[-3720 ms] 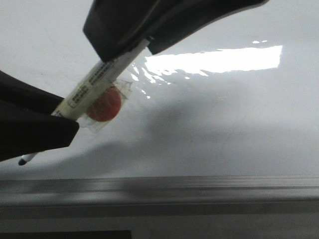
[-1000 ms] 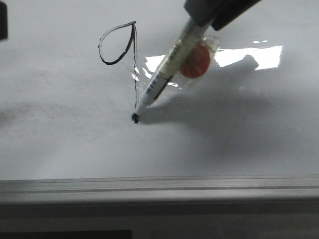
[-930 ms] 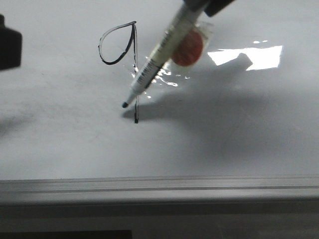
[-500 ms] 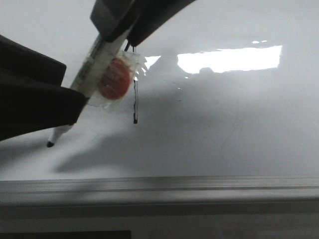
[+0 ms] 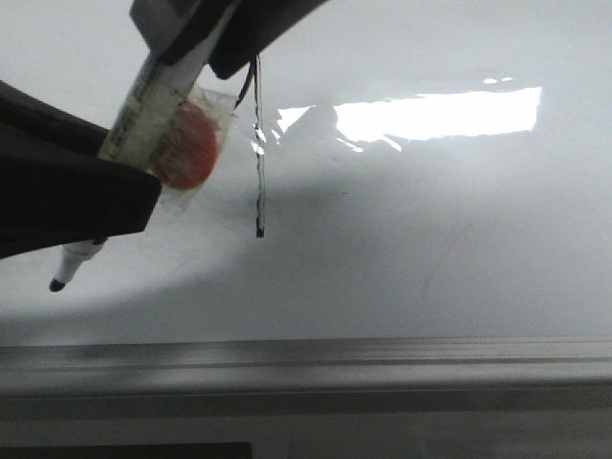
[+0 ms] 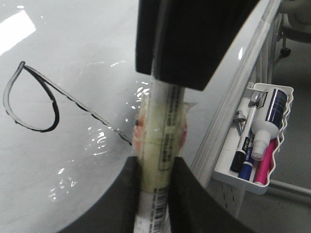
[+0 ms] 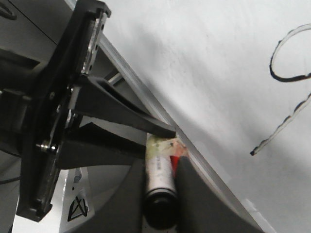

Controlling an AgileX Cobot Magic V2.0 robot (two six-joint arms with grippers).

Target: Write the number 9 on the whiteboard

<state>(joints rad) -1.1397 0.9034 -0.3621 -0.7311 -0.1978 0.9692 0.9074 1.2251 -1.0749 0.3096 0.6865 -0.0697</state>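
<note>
One whiteboard, glossy white-grey with one bright bar of glare and a grey aluminium frame along its near edge, fills the front view. One figure is drawn on it: the number 9, a thin black line with a pointed teardrop loop and a long straight stem running toward the near edge. In the front view only the stem and a short piece of the loop show; the arms and marker hide the rest.

There is one pale cream marker pen with printed labelling and a round orange sticker taped to its barrel. Its dark tip points at the board's near left part, left of the stem and apart from it.

Two hands hold it. The left hand pinches the barrel, one finger against each side. The right hand pinches the upper end, its fingers pressed to the barrel.

One white plastic tray hangs off the frame, carrying black-, blue- and pink-capped pens and one white bottle. Grey floor lies below.
</note>
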